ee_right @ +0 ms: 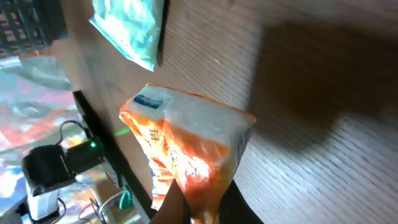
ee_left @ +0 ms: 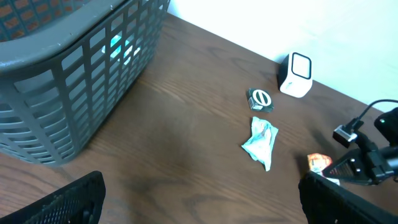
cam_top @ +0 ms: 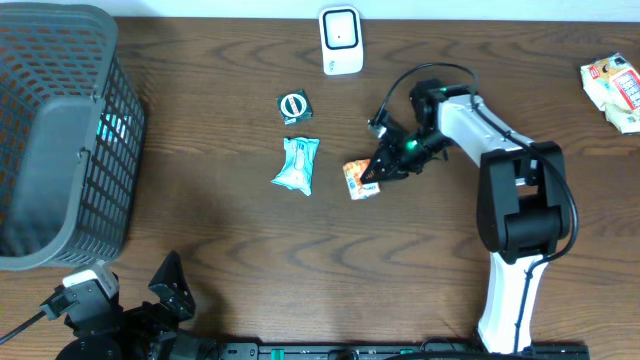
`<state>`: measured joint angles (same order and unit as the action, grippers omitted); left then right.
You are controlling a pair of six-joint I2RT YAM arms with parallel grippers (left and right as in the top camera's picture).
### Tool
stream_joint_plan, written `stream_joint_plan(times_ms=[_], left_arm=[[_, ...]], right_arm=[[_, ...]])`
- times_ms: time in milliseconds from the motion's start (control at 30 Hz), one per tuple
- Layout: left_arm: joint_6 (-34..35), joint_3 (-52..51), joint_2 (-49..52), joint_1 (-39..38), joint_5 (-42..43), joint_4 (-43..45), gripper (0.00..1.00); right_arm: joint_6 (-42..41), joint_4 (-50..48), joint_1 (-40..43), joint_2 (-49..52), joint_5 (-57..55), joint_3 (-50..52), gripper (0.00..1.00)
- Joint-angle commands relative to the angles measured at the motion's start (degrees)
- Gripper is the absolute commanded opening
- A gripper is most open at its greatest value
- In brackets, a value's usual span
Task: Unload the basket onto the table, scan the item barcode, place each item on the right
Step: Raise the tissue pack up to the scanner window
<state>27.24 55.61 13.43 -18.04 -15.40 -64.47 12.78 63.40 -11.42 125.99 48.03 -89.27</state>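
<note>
Orange packet [cam_top: 360, 180]: gripped at one end by the closed right pincer [cam_top: 380, 168], at the middle of the tabletop [cam_top: 200, 240].
Open room: bare wood is seen in front of it and out to the right.
Teal pouch [cam_top: 297, 164]: laid just beside it, to the left.
Square green pack [cam_top: 294, 105]: set beyond the pouch.
Scanner [cam_top: 341, 40]: stood at the far edge, with open wood between.
Basket [cam_top: 60, 130]: placed at the left edge.
Left pincer [ee_left: 199, 208]: spread wide, nothing held, at the near left.

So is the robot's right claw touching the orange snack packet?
Touching. The right wrist view shows the orange packet pinched at its lower end between the shut jaws of the right gripper.
</note>
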Motion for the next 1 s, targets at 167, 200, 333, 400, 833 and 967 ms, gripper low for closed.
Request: stream_joint_plan(times_ms=[167,200,333,400,833,967], left_arm=[[0.5,-0.3,-0.1,0.2,-1.0,0.1,0.98],[0.5,-0.3,-0.1,0.2,-1.0,0.1,0.98],[0.5,-0.3,-0.1,0.2,-1.0,0.1,0.98],[0.5,-0.3,-0.1,0.2,-1.0,0.1,0.98],[0.5,-0.3,-0.1,0.2,-1.0,0.1,0.98],[0.5,-0.3,-0.1,0.2,-1.0,0.1,0.98]], right_arm=[[1.7,0.6,0.4,-3.7,2.9,0.3,0.01],[1.7,0.6,0.3,-3.7,2.9,0.3,0.01],[1.7,0.5,0.1,-3.7,2.9,0.3,0.01],[1.7,0.4,0.1,-3.7,2.9,0.3,0.01],[-1.4,-2.4,0.5,-3.8,2.9,-1.0,0.01],[-2.1,-2.3,0.6,-3.8,2.9,-2.9,0.01]])
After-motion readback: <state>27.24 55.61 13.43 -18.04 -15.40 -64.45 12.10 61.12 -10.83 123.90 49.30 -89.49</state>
